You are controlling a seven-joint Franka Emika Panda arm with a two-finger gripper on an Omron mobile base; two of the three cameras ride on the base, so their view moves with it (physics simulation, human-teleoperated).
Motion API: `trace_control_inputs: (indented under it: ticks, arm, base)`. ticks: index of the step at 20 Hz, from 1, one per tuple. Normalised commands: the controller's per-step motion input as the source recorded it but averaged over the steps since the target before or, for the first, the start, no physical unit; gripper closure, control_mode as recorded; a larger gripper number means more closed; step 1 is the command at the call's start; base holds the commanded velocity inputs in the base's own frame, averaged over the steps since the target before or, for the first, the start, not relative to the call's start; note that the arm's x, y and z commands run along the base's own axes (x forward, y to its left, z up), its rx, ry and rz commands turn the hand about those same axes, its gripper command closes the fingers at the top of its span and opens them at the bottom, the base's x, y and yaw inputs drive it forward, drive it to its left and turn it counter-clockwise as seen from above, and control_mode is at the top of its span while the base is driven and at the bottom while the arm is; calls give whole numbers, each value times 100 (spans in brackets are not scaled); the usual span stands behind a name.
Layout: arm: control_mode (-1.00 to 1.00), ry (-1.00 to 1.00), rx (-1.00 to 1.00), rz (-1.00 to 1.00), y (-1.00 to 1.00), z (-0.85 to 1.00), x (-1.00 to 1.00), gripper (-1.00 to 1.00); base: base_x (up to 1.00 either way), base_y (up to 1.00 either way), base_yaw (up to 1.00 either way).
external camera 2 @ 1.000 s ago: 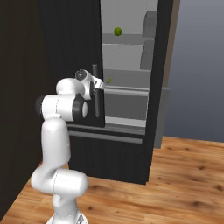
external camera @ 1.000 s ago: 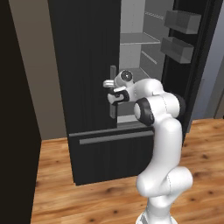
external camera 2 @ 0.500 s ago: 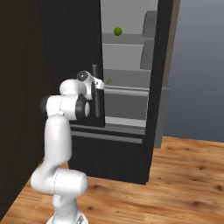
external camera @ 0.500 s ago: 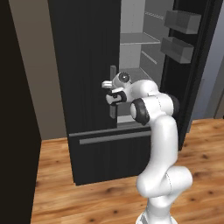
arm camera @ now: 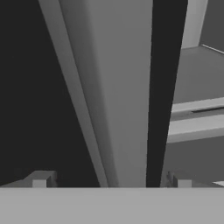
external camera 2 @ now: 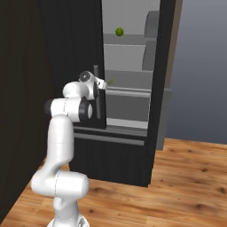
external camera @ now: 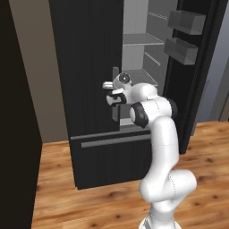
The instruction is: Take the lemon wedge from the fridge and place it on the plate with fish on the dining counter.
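The black fridge [external camera: 89, 89] stands with its right door [external camera: 197, 67] swung open and its left door shut. My gripper [external camera: 111, 93] is open at the left door's grey bar handle [arm camera: 118, 96]. In the hand view the bar runs between the two fingertips [arm camera: 41, 179] without touching either. The lemon wedge [external camera 2: 110, 81], a tiny yellow-green sliver, lies on a middle shelf just right of my gripper [external camera 2: 99, 84]. The plate with fish and the dining counter are out of view.
A round green fruit [external camera 2: 119, 32] sits on an upper shelf. Grey bins [external camera: 181, 49] hang inside the open door. The bottom drawer [external camera: 112, 156] is shut below my hand. A dark wall [external camera: 18, 134] stands at the left, over wooden floor [external camera 2: 190, 186].
The arm's elbow has shifted slightly toward the fridge. The hand stays at the left door's handle with its jaws still open.
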Motion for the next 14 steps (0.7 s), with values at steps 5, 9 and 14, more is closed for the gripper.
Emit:
trace_control_inputs:
  ticks: [5,9,14]
  arm:
    - [-100,0,0,0,0,-1,28,-100]
    - [-100,0,0,0,0,-4,20,-100]
    - [-100,0,0,0,0,-3,13,100]
  base:
    - [0,0,0]
    - [0,0,0]
    - [0,0,0]
